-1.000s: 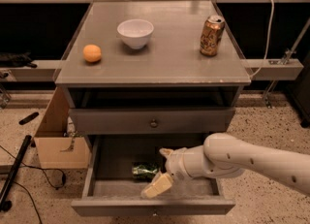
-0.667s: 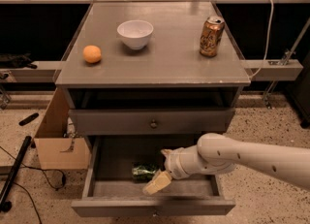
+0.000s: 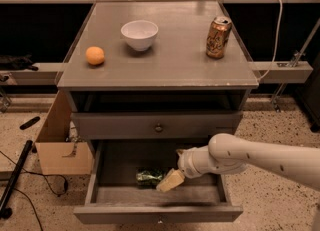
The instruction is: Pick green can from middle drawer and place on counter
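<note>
The green can (image 3: pixel 149 177) lies on its side in the open middle drawer (image 3: pixel 157 213), left of centre on the dark drawer floor. My gripper (image 3: pixel 169 181) reaches into the drawer from the right, its pale fingers right beside the can's right end. The white arm (image 3: pixel 250 157) comes in from the lower right. The counter (image 3: pixel 165 60) is the grey cabinet top above.
On the counter stand a white bowl (image 3: pixel 139 34), an orange (image 3: pixel 95 55) at the left and a gold-orange can (image 3: pixel 218 37) at the right. The upper drawer with a round knob (image 3: pixel 158 128) is shut. A cardboard box (image 3: pixel 59 145) stands left of the cabinet.
My gripper has moved down and slightly right inside the drawer. The can has not moved.
</note>
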Controlling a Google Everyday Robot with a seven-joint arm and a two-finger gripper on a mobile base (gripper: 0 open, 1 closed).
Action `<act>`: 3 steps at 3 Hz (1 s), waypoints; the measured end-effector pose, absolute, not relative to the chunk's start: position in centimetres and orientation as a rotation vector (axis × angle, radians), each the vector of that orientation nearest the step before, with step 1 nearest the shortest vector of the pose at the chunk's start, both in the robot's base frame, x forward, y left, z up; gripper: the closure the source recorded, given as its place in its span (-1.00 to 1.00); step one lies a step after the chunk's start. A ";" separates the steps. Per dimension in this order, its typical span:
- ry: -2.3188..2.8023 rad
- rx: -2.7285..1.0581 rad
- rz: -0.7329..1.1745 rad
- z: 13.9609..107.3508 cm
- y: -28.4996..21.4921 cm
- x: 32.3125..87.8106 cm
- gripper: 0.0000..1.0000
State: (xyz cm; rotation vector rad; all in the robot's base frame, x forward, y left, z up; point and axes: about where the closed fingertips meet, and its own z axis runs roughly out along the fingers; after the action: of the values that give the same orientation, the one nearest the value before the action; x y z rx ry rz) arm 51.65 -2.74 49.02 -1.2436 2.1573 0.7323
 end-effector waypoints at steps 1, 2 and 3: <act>2.162 -1.270 0.722 47.4 -1.6 52.6 -1.00; 2.164 -1.314 0.722 45.4 -0.3 53.4 -1.00; 2.188 -1.341 0.703 41.6 0.0 53.8 -1.00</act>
State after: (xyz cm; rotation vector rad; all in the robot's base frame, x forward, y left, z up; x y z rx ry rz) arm 53.76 0.03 41.64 -1.3410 2.1878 0.7032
